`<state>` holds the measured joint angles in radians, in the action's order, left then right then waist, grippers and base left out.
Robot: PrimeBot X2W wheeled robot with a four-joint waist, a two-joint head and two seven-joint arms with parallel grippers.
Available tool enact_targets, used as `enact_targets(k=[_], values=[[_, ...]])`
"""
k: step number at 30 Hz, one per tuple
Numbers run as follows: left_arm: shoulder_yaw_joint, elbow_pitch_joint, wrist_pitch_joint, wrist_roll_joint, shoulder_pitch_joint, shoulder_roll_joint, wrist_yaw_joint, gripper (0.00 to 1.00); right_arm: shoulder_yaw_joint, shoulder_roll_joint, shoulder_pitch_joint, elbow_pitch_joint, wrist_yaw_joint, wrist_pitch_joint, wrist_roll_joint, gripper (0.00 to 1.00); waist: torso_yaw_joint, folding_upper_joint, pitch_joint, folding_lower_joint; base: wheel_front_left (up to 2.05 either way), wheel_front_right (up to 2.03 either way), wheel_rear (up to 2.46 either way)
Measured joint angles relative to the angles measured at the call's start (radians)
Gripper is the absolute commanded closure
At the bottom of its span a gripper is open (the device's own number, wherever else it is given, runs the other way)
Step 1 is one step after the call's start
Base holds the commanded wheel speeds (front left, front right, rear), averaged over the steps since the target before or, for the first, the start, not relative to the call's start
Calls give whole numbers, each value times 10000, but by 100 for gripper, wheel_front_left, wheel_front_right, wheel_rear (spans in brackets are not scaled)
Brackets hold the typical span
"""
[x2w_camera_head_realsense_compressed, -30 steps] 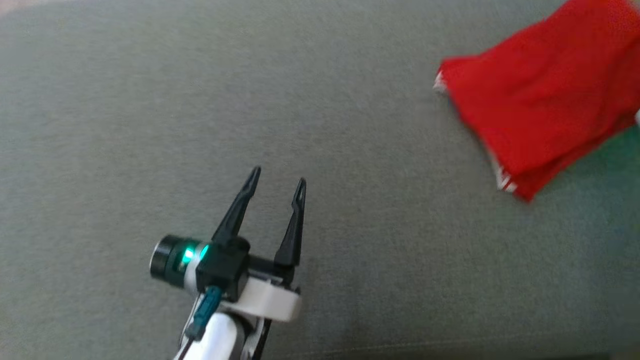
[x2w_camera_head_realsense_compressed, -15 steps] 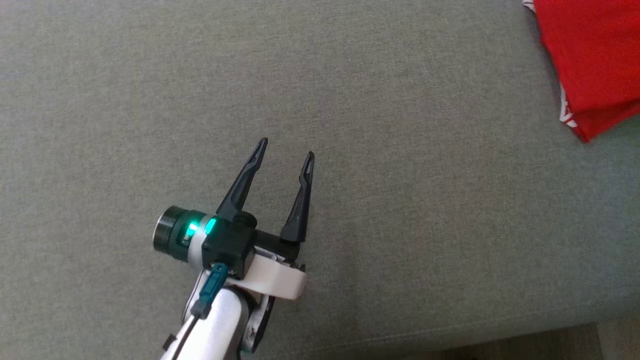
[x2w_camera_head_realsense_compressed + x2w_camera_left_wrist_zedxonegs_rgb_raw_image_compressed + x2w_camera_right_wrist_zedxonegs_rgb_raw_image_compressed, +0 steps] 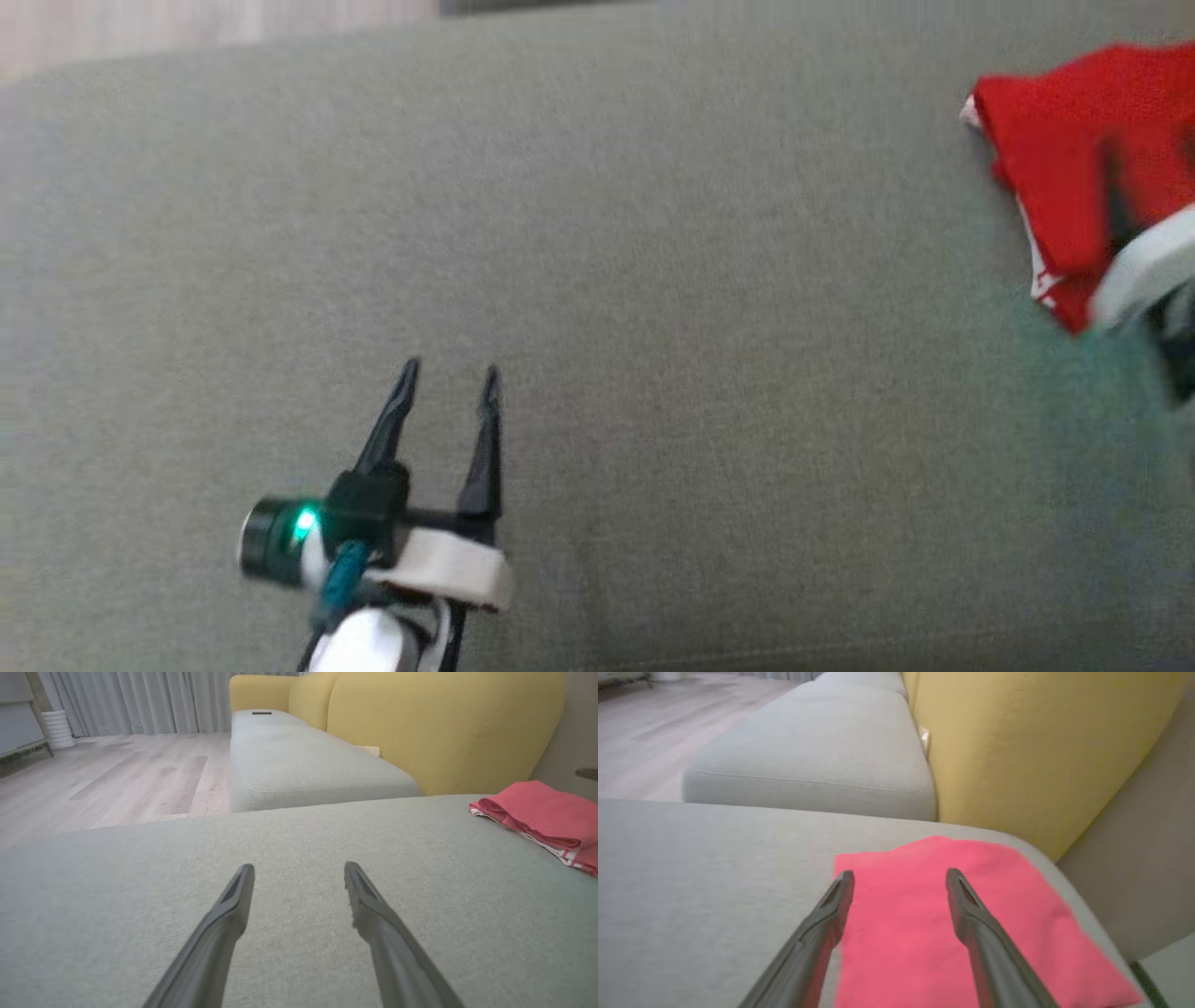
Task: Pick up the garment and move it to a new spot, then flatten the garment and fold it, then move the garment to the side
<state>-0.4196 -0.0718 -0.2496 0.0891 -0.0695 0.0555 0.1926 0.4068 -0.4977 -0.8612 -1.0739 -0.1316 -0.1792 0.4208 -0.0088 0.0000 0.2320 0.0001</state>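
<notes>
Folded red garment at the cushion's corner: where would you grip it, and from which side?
Probably its layered white-trimmed edge, approached low from the open cushion side: the garment lies flat, its layers meet there, and the yellow backrest crowds the far side.

At the right end of the grey fabric seat (image 3: 597, 280), the head view gives you only part of the folded red cloth garment (image 3: 1055, 159). The picture's right edge cuts it, and the right arm's blurred pale wrist (image 3: 1139, 266) covers its lower corner. One smeared dark finger (image 3: 1111, 191) crosses it. In the right wrist view the right gripper (image 3: 900, 875) hides two strips of it, and the bottom edge cuts its near side. The small dark thing (image 3: 261, 713) on the far grey cushion (image 3: 303, 760) is too small to name.
</notes>
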Motion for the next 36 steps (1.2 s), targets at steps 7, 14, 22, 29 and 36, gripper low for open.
enact_targets(k=[7,14,22,29,36], values=[[815,-470,2,412,1040,-4,-96,0,-309,1546,2669,1350,0,-681,17,0,387,0,-1411,0,0,0,0],[1766,-2,2,537,1957,2,-489,0,-2150,3352,6889,5910,0,-709,-1104,0,724,0,-2706,-1,0,0,0],[2079,809,0,435,3052,12,-861,0,-2675,4186,9662,8433,0,-715,-2119,0,944,0,-3362,-1,0,0,0],[2128,1143,2,203,4208,31,-970,0,-3170,4418,10732,9001,0,-715,-2391,0,940,0,-3721,-1,0,0,0],[2150,1164,2,2,4243,33,-1055,0,-3233,4504,10783,9001,0,-715,-2391,0,938,0,-3768,-1,0,0,0]])
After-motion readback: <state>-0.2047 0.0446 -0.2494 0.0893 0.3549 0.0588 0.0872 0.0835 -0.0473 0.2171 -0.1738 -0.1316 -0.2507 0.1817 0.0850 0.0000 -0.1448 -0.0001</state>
